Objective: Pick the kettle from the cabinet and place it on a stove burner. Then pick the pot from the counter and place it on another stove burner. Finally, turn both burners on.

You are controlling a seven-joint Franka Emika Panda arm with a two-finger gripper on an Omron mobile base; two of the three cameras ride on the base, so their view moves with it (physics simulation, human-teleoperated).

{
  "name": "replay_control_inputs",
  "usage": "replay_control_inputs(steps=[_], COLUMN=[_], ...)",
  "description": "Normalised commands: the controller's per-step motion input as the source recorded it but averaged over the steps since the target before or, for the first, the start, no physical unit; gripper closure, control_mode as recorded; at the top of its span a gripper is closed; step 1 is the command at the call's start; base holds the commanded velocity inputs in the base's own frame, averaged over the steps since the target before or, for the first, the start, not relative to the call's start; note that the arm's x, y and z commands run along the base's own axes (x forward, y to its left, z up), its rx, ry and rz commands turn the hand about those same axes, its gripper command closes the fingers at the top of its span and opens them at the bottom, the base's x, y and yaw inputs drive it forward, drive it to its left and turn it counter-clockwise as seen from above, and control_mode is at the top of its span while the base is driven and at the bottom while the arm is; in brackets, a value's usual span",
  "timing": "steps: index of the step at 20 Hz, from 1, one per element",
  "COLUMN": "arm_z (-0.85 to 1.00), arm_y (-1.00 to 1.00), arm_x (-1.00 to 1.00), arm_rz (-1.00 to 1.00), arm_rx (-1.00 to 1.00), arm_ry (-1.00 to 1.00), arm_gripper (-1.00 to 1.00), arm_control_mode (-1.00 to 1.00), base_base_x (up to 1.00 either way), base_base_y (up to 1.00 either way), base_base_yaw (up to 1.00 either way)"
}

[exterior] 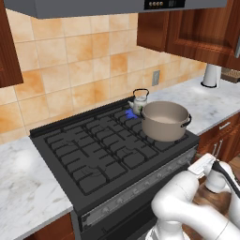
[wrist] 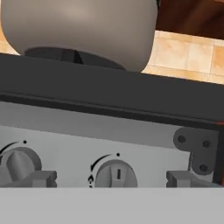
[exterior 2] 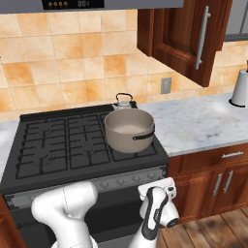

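The taupe-grey pot [exterior: 165,120] [exterior 2: 129,128] sits on the front right burner of the black stove [exterior: 101,147] [exterior 2: 63,140]. Behind it, on the back right burner, stands the small kettle [exterior: 139,99] [exterior 2: 123,101], and a bit of blue flame [exterior: 130,114] shows at its base. My gripper [wrist: 111,179] hangs low in front of the stove's silver knob panel, jaws open wide. A round knob [wrist: 116,173] lies between the fingertips [wrist: 39,178], apart from both. The pot's underside [wrist: 83,30] looms above. The cabinet [exterior 2: 186,34] hangs at upper right.
A second knob [wrist: 17,164] sits left of the one between my fingers. The marble counter [exterior 2: 198,121] [exterior: 213,103] runs right of the stove, with a white paper-towel roll [exterior 2: 240,87] [exterior: 212,75] at its far end. Wooden drawers and doors [exterior 2: 218,179] stand beside my hand.
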Motion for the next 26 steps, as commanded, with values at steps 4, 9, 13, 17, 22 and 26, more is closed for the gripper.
replay_control_inputs(steps=[4, 9, 13, 17, 22, 26], arm_z=[-0.16, -0.07, -0.03, -0.05, -0.08, -0.08], arm_y=[-0.02, -0.07, -0.04, 0.0, 0.0, 0.0], arm_x=[0.1, 0.12, 0.1, 0.03, 0.03, 0.06], arm_rz=[0.05, 0.04, 0.05, 0.05, 0.05, 0.06], arm_rx=[0.06, 0.08, 0.07, 0.05, 0.04, 0.04], arm_ry=[0.0, 0.0, 0.0, 0.0, 0.0, 0.0], arm_gripper=[-1.0, -1.0, -1.0, -1.0, -1.0, -1.0], arm_control_mode=[-1.0, -1.0, -1.0, -1.0, -1.0, -1.0], base_base_x=[0.0, 0.0, 0.0, 0.0, 0.0, 0.0], base_base_y=[0.0, 0.0, 0.0, 0.0, 0.0, 0.0], base_base_yaw=[0.0, 0.0, 0.0, 0.0, 0.0, 0.0])
